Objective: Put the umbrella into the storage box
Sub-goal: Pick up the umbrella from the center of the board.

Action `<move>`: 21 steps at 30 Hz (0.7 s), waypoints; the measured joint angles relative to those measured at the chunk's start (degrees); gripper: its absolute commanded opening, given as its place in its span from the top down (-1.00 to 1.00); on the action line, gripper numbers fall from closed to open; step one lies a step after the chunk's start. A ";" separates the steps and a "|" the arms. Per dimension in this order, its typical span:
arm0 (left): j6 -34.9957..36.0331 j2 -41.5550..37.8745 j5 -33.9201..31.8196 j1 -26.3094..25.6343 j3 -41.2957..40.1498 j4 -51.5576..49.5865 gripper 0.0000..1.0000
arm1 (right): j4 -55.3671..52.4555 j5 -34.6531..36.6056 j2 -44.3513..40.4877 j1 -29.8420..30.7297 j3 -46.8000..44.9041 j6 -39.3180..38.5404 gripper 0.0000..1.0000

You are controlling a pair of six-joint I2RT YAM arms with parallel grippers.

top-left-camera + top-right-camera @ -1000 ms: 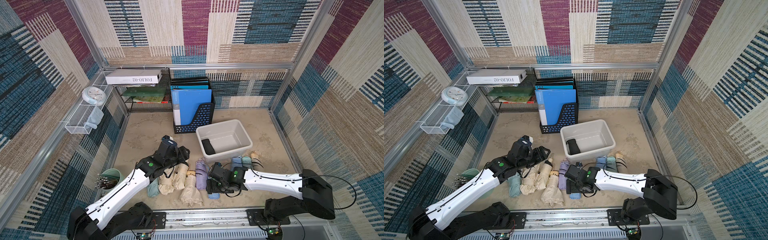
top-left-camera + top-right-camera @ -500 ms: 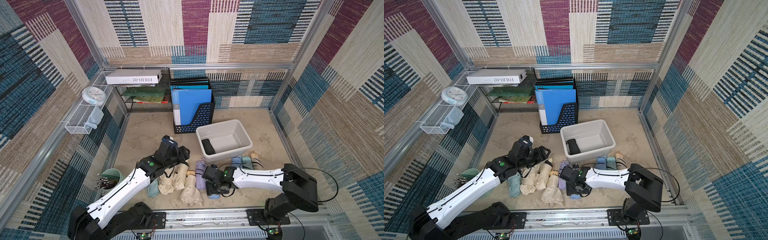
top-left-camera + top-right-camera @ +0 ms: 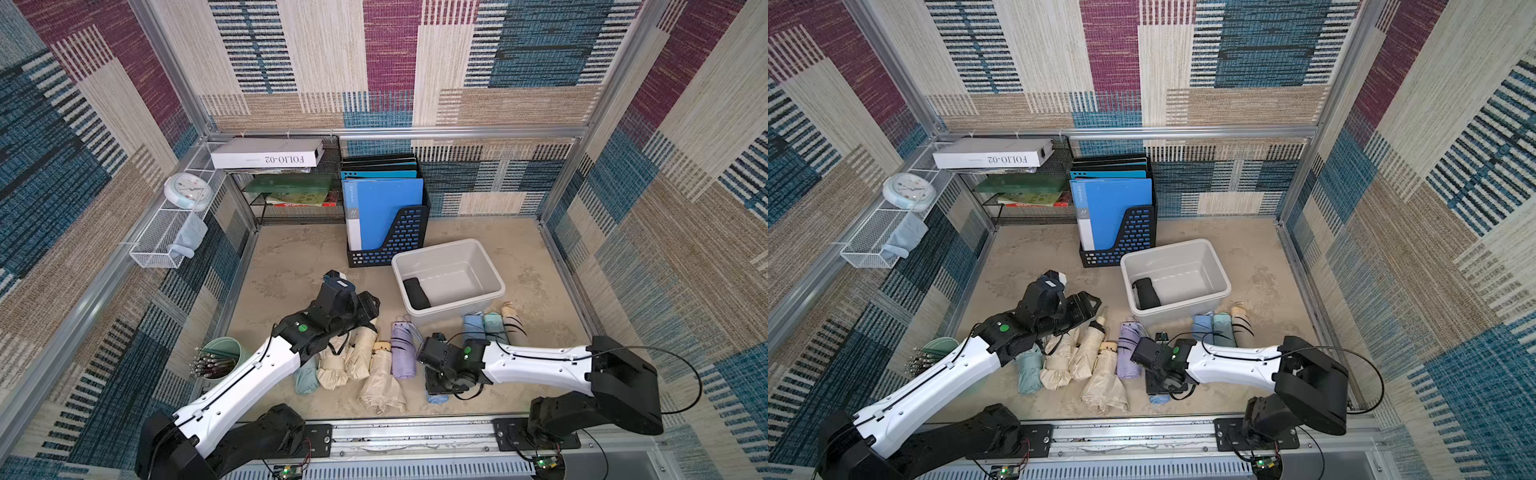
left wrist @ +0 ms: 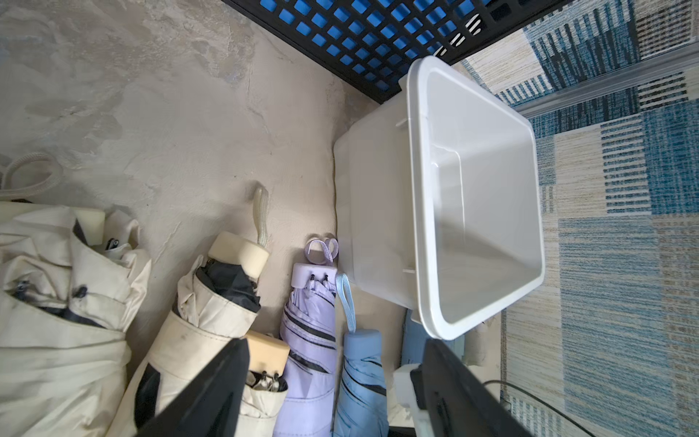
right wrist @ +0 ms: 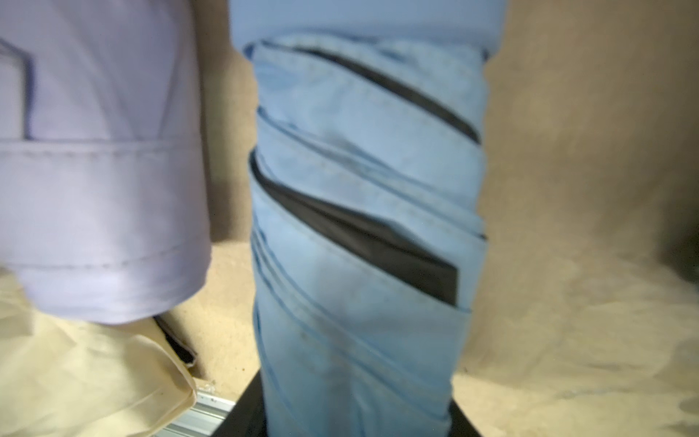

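The storage box (image 3: 434, 249) stands right of centre and holds one black folded umbrella (image 3: 416, 293). In front of it lies a row of folded umbrellas. My right gripper (image 3: 438, 380) is low over a light blue umbrella (image 5: 363, 227) in that row, shut on its body, with a dark finger pressed to each side. Only the umbrella's end (image 3: 438, 399) shows in both top views. My left gripper (image 3: 368, 309) hovers open above the cream umbrellas (image 3: 357, 353), holding nothing. In the left wrist view its jaws stand wide, with the box rim (image 4: 414, 189) beyond them.
A lilac umbrella (image 3: 402, 353) lies just left of the gripped one, and a teal one (image 3: 306, 376) ends the row. More umbrellas (image 3: 494, 326) lie behind my right arm. A black file holder (image 3: 390, 245) with blue folders touches the box's far corner. A pencil cup (image 3: 218, 359) stands at the left wall.
My right gripper's jaws have closed in from wide open onto the light blue umbrella. The left arm has stayed still.
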 measured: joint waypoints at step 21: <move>1.79 1.44 5.62 0.09 4.74 3.54 -0.56 | -10.47 3.74 -36.46 -0.04 3.19 -13.70 0.44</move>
